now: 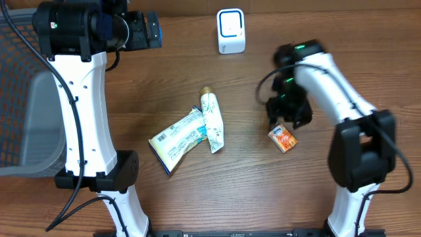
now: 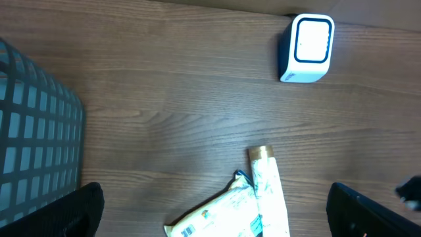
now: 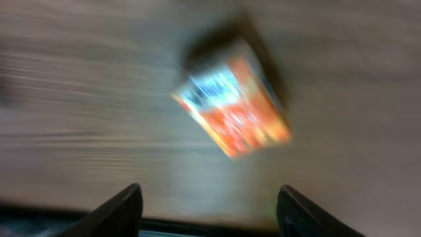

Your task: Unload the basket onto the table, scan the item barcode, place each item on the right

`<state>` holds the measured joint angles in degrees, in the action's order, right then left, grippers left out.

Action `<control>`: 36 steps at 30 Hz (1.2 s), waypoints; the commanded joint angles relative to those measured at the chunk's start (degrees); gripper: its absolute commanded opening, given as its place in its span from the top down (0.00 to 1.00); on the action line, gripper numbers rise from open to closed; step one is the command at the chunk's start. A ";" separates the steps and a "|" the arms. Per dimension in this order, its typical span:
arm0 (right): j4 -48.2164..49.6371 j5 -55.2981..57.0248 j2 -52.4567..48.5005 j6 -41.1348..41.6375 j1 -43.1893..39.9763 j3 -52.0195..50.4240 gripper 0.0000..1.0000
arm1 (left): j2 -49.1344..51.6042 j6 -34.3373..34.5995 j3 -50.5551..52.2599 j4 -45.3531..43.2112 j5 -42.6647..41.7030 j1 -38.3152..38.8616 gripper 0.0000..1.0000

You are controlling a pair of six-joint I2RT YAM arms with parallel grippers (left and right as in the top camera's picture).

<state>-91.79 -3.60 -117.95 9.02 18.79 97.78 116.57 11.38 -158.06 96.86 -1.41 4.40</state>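
Observation:
A small orange packet lies on the wooden table at the right, blurred in the right wrist view. My right gripper hovers just above it, and the packet sits ahead of the open fingers with nothing between them. The white barcode scanner stands at the back centre, also seen in the left wrist view. My left gripper is high at the back left, open and empty. A cream packet and a white tube lie mid-table.
A dark mesh basket stands on the table's left side and shows at the left of the left wrist view. The cream packet and white tube overlap mid-table.

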 commanded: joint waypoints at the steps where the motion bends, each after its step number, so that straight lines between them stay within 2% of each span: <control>1: -3.13 19.26 0.74 17.05 7.30 0.00 0.34 | -1.18 -1.09 -0.39 -0.07 0.35 0.11 0.00; 8: 1.42 20.13 0.74 18.47 17.05 -3.37 0.31 | -1.18 -1.09 -0.39 -0.07 0.35 0.11 0.00; 11: 4.68 20.72 0.72 20.15 17.53 -6.69 0.31 | -1.18 -1.09 -0.39 -0.07 0.35 0.11 0.00; 14: 7.34 20.63 0.72 21.24 17.29 -10.62 0.38 | -1.18 -1.09 -0.39 -0.07 0.35 0.11 0.00; 20: 11.58 24.17 0.72 20.79 17.20 -17.73 0.39 | -1.18 -1.09 -0.39 -0.04 0.35 0.11 0.01; 24: 15.04 24.17 0.72 20.35 17.14 -18.08 0.54 | -1.18 -1.09 -0.39 -0.07 0.35 0.11 0.00; 29: 20.90 24.11 0.72 18.62 16.35 -19.54 0.55 | -1.18 -1.09 -0.39 -0.07 0.35 0.11 0.01; 32: 22.93 24.11 0.72 18.64 15.39 -20.96 0.59 | -1.18 -1.09 -0.39 -0.07 0.35 0.11 0.00; 34: 23.37 23.96 0.70 18.64 14.38 -21.35 0.67 | -1.18 -1.09 -0.39 -0.07 0.35 0.11 0.01; 36: 23.43 22.77 0.72 18.62 13.25 -21.31 0.84 | -1.18 -1.09 -0.39 -0.07 0.35 0.11 0.00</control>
<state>-69.21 20.38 -117.91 27.49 34.06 77.54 116.57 11.38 -158.06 96.86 -1.41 4.40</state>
